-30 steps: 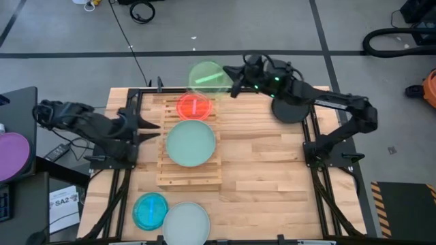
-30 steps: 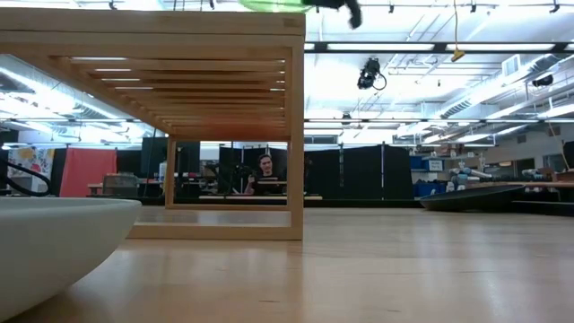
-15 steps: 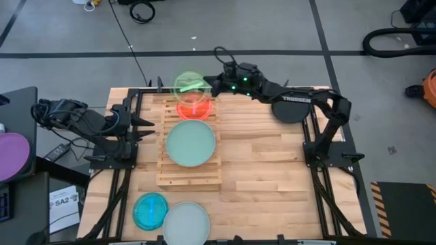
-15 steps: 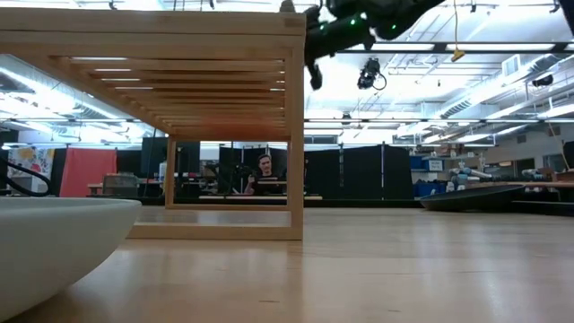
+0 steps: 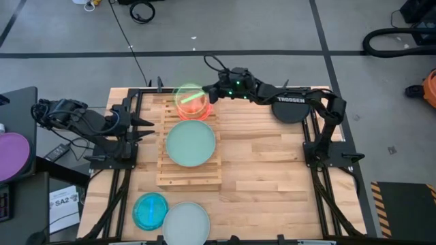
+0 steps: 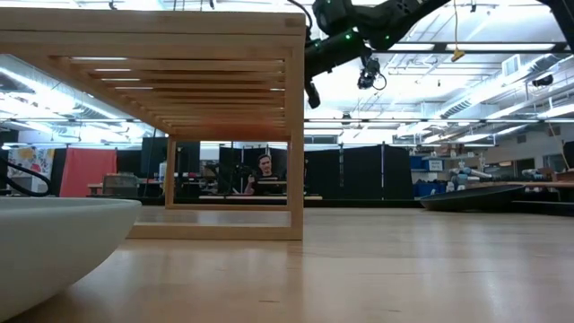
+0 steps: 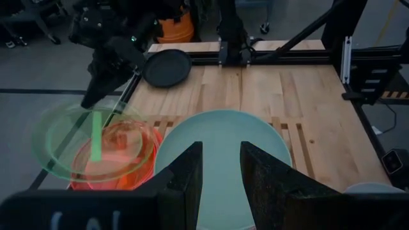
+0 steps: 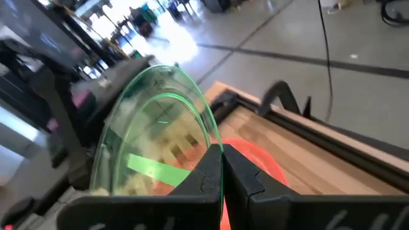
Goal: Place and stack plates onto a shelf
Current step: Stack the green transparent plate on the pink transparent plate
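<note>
Gripping the rim of a clear green plate (image 5: 191, 96), the right claw (image 5: 210, 90) hangs over the far end of the shelf (image 5: 189, 178), its two fingers pinched tight on the plate's edge. The right wrist view shows this best: the green plate (image 8: 156, 137) stands tilted between the dark fingers (image 8: 204, 182), with the red plate (image 8: 259, 160) just below and behind it. Seen from above, the green plate overlaps the red plate (image 5: 197, 109), which lies on the shelf's far slats; whether the two touch cannot be told.

A large mint plate (image 5: 191, 143) lies flat on the middle of the shelf, just beside the red one. The left wrist view gives the same row: green plate (image 7: 70, 137) over red plate (image 7: 118, 163), then the mint plate (image 7: 223, 144), with the right claw (image 7: 96, 89) reaching down to the green rim.

The left claw (image 5: 146, 126) waits at the desk's left edge, near the shelf and well apart from the plates, its fingers (image 7: 185, 172) parted a little around nothing.

A blue plate (image 5: 150, 209) and a whitish plate (image 5: 186, 221) lie side by side, touching or nearly so, at the near edge of the desk (image 5: 272, 177). A dark disc (image 5: 293, 109) sits under the right arm at the far right. A purple disc (image 5: 12, 153) lies off the desk to the left.

From the low view, the shelf (image 6: 179, 45) fills the upper left and the right claw (image 6: 311, 90) shows just past its corner. A person (image 6: 265, 175) sits in the room beyond.
</note>
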`<move>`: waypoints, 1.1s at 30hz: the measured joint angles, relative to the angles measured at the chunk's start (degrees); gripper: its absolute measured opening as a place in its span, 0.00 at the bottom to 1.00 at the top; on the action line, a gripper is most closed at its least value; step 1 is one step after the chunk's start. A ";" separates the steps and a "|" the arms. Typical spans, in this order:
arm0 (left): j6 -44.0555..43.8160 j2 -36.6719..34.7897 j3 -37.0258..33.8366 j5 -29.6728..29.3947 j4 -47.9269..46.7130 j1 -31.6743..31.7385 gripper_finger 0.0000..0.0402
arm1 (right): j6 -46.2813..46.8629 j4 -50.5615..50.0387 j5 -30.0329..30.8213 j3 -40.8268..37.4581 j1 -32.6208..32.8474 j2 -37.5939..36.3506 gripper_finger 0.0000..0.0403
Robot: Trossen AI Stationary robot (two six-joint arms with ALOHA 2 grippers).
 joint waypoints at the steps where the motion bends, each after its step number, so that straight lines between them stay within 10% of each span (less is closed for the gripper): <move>1: 0.00 0.00 0.00 0.00 -0.15 0.02 0.28 | -0.38 -0.98 0.00 0.00 0.00 0.00 0.01; 33: 0.07 0.00 0.00 -0.02 -0.65 0.02 0.28 | -0.79 -5.63 2.38 0.00 0.11 0.05 0.09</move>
